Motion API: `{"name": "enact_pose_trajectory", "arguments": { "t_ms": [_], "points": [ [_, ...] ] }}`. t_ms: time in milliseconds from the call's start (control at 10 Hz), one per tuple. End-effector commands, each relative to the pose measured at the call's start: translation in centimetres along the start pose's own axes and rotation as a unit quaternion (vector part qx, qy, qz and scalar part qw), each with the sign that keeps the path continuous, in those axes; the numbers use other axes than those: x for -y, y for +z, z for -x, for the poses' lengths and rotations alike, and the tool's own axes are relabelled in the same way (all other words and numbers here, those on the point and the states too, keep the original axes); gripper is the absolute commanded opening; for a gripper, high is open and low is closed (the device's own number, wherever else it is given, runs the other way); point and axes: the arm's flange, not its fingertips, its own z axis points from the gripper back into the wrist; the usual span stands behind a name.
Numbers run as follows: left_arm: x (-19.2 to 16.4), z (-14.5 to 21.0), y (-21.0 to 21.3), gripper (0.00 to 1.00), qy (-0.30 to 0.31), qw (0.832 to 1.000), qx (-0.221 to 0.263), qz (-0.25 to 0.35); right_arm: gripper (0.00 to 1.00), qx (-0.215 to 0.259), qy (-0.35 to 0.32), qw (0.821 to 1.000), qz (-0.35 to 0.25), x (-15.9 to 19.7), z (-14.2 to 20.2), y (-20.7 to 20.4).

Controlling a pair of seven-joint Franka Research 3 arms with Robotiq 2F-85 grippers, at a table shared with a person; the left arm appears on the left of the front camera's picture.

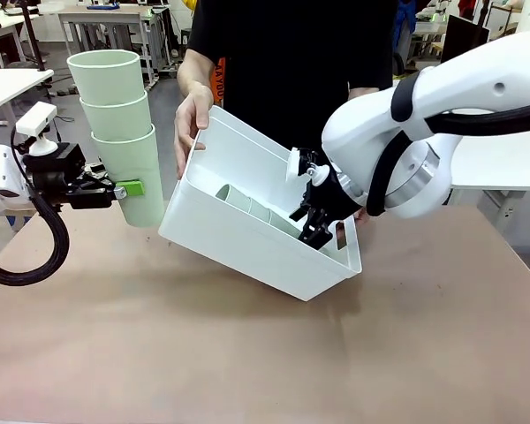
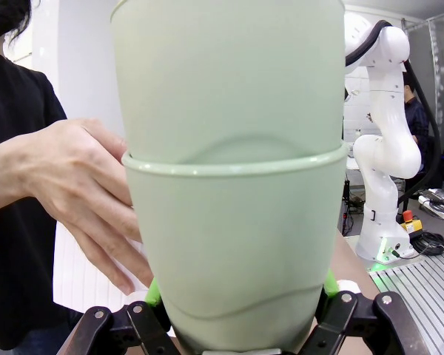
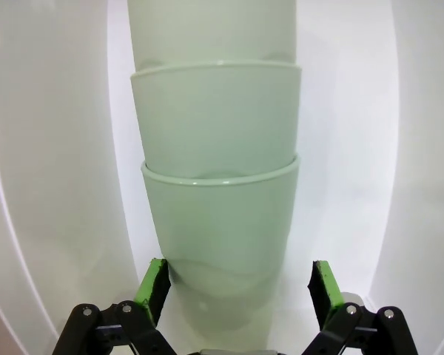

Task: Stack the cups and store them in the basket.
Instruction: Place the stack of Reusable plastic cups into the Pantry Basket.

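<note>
The right gripper point(image 1: 311, 231) stands with jaws apart inside the large white rectangular plastic basket point(image 1: 247, 246), which a person's hand point(image 1: 193, 124) holds tilted. A nested stack of pale mint-green tapered plastic tumblers point(image 3: 218, 185) lies along its floor, long axis straight ahead of the fingers. The left gripper point(image 1: 132, 189) clamps a second stack point(image 1: 117, 115), upright, just left of the basket's raised rim.

The basket point(image 1: 247, 247) hides most of the nested cups point(image 1: 256, 210) lying inside it.
</note>
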Motion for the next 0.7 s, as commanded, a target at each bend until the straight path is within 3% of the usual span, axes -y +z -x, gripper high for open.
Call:
{"name": "enact_pose_trajectory", "arguments": {
  "t_ms": [0, 400, 600],
  "points": [
    [0.0, -0.7, 0.0, 0.85, -0.002, 1.000, 0.003, 0.001, 1.00, 0.017, -0.015, 1.000, 0.007, 0.2, -0.4, 3.2],
    [0.0, -0.7, 0.0, 0.85, -0.002, 1.000, 0.003, 0.001, 1.00, 0.109, -0.055, 0.992, 0.015, 2.1, -0.7, 11.8],
    [0.0, -0.7, 0.0, 0.85, -0.002, 1.000, 0.003, 0.001, 1.00, 0.170, -0.082, 0.982, 0.023, 3.2, 1.1, 16.4]
  ]
}}
